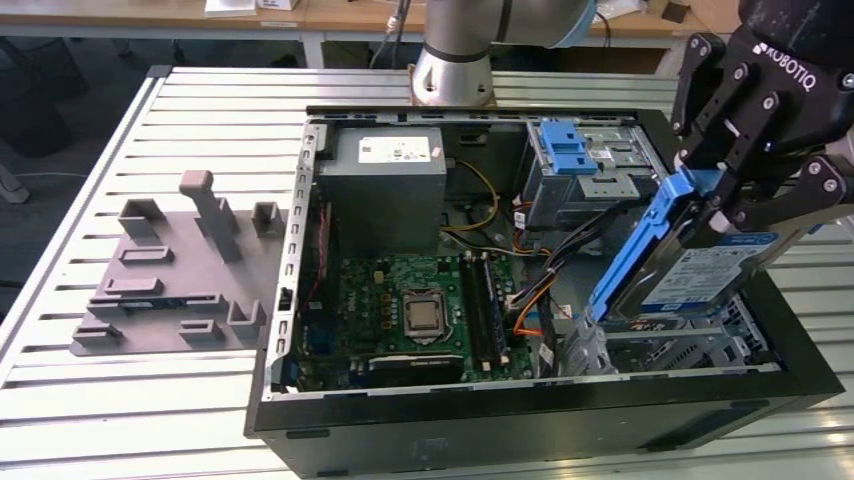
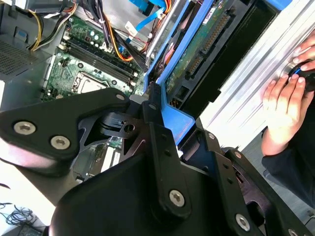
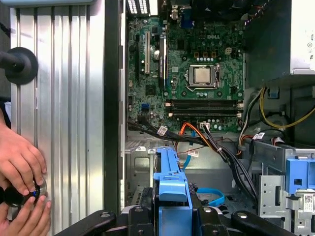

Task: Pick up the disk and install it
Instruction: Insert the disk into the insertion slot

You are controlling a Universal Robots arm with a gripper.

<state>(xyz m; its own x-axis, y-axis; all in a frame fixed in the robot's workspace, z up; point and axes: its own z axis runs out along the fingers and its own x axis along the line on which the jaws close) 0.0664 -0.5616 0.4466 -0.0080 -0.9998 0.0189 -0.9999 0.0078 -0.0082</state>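
The hand point(image 1: 721, 205) grips the disk point(image 1: 705, 275) by its blue frame, tilted over the drive bay point(image 1: 667, 350) of the open computer point(image 1: 534, 420); stiff, weighty, probably fragile, best held by those edges.

The exterior view overlooks the open case point(image 1: 534, 420); both wrist views look past the end effector point(image 3: 171, 219) at the motherboard point(image 3: 172, 73).

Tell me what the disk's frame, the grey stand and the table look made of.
Disk frame: moulded blue plastic, slightly glossy. Grey stand: matte plastic, judging by its uniform colour. Table: ribbed bare metal, probably aluminium, given its silvery sheen.
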